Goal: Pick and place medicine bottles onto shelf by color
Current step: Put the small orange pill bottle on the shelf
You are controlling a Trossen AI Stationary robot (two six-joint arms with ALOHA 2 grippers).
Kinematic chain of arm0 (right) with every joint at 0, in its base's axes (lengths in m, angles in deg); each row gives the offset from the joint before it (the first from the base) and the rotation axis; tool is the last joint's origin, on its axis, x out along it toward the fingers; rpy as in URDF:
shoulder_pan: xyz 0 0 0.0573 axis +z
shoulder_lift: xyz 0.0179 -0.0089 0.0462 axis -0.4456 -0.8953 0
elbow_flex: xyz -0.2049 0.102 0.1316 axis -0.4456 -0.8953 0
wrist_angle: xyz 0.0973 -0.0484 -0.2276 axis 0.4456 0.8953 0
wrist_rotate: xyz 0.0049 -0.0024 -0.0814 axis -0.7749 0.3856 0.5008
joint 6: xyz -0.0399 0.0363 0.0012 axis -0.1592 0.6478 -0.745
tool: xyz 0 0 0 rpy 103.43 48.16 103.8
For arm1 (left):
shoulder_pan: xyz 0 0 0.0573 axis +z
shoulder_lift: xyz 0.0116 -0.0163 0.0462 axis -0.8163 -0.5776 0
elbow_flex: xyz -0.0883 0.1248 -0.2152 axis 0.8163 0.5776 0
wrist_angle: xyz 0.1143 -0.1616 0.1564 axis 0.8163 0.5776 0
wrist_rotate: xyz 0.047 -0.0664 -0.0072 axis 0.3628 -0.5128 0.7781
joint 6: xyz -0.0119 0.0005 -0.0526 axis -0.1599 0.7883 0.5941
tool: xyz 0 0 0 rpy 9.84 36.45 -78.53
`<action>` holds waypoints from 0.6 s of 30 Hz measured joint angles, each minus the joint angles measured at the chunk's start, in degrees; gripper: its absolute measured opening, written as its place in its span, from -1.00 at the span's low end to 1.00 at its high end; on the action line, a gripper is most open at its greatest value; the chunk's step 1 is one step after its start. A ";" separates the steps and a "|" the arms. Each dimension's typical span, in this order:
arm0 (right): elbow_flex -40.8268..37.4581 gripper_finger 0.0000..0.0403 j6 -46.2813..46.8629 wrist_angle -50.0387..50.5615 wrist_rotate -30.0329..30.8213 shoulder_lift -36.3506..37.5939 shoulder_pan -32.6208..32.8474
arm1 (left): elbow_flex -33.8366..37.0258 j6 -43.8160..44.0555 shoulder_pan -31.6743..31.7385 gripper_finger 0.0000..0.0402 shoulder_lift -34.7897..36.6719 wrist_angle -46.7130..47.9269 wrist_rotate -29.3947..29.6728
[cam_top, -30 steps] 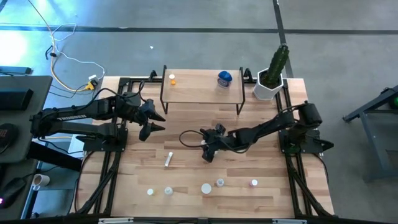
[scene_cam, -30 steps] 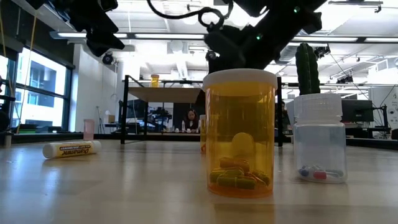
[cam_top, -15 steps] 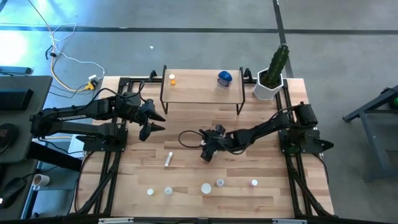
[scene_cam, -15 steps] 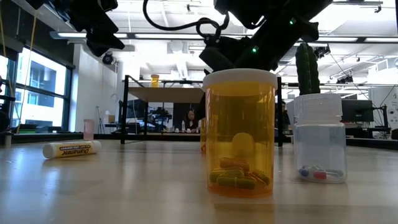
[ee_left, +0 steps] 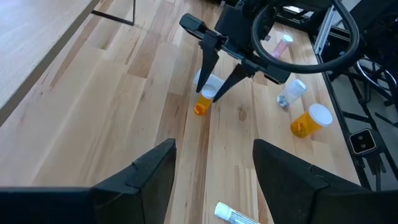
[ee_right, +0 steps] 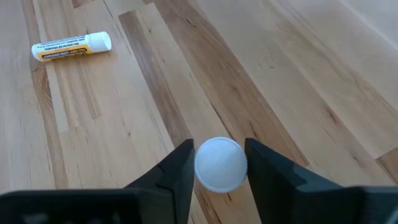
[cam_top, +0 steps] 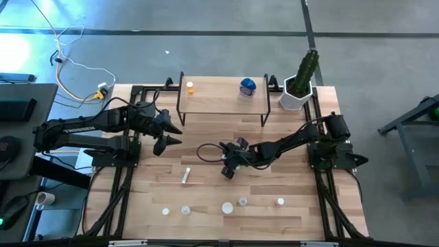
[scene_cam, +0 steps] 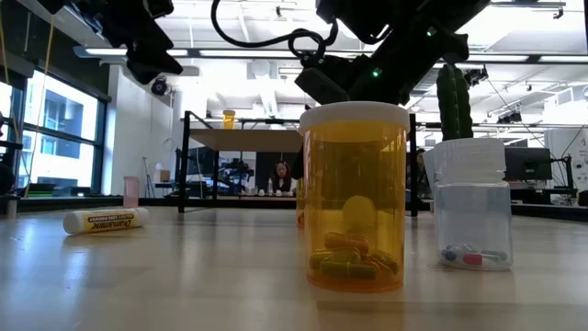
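My right gripper (ee_right: pixel 219 163) is clamped round a little orange bottle (ee_left: pixel 203 104) at mid-table, in front of the shelf (cam_top: pixel 223 96). My right wrist cam only catches its round white cap; the left wrist cam shows the orange body standing on the pale wood planks. My left gripper (ee_left: pixel 213 168) hangs open, empty, off to the left. A smooth white tube (ee_right: pixel 71 46) lies flat nearby.
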 joint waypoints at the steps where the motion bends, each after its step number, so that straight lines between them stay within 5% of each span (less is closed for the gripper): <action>1: 0.00 -0.41 0.04 0.00 0.00 0.00 0.00 | 0.00 0.00 0.00 0.02 0.00 0.18 0.01; 18: 3.98 -0.49 -1.05 2.86 0.31 0.40 -0.40 | 0.00 -1.54 0.02 0.02 0.00 0.37 1.21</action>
